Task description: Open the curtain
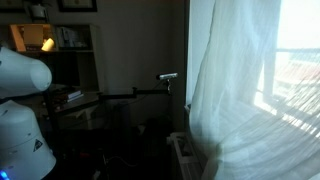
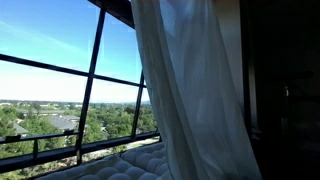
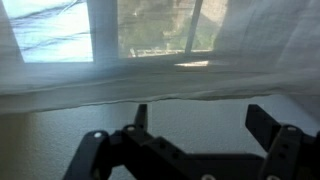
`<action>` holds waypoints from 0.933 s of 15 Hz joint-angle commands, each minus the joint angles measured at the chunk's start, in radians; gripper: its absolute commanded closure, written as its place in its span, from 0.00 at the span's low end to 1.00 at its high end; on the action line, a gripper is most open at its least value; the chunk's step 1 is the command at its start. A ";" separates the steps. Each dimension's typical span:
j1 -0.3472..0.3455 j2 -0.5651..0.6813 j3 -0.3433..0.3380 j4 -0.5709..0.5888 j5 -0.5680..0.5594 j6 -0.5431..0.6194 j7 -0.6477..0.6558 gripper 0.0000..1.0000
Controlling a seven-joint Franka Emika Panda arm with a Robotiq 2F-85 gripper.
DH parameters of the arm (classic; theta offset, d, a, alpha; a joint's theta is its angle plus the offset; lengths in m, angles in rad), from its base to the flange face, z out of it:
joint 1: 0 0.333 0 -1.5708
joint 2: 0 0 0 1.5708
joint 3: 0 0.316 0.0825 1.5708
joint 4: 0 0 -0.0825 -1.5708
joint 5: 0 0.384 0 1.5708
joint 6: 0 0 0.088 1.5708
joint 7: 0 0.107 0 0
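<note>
Gripper (image 3: pixel 198 114) jaws apart, empty; curtain (image 3: pixel 160 50) dead ahead beyond fingertips, billowed out, hem running side to side.

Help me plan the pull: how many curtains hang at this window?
1. The curtain, sheer white, hangs at the window and shows in both exterior views. Others may hang out of frame.

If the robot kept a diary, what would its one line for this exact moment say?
task: open curtain, not yet done | gripper: open, empty | curtain: hanging ahead of gripper, not gripped
</note>
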 commanded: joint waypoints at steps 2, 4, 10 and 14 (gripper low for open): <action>0.109 0.001 -0.056 0.045 0.027 -0.017 -0.157 0.00; 0.151 0.015 -0.076 0.041 0.060 -0.019 -0.243 0.00; 0.231 0.043 -0.120 0.041 0.201 -0.040 -0.431 0.00; 0.227 0.016 -0.176 0.038 0.231 -0.046 -0.413 0.00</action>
